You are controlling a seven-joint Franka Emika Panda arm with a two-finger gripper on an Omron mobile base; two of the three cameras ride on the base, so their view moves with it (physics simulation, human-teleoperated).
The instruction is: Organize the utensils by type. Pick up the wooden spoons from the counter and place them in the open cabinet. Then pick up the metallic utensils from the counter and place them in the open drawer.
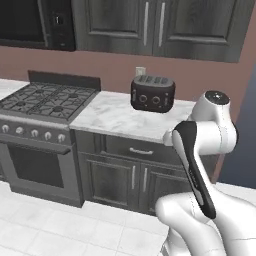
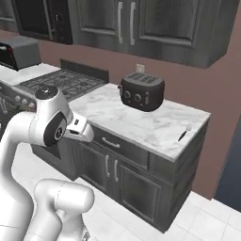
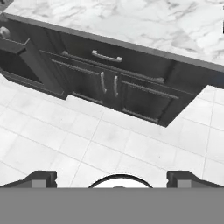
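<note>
Opening stage of the sorting task: nothing has been picked up yet, by the look of things. The tool [image 3: 112, 177] hangs low in front of the base cabinets, aimed at the floor tiles, its two fingertips [image 3: 41, 177] spread wide with nothing between them. On the marble worktop [image 2: 141, 124], one metallic utensil [image 2: 184, 133], a fork-like piece with a small silver head and a thin dark handle, lies flat near the right-hand edge, well to the right of the black toaster [image 2: 142, 91] and apart from it. The drawer [image 3: 109, 57] below the toaster appears closed. The next move likely calls for raising the arm above the worktop, right of the toaster, and locating the metallic utensil.
</note>
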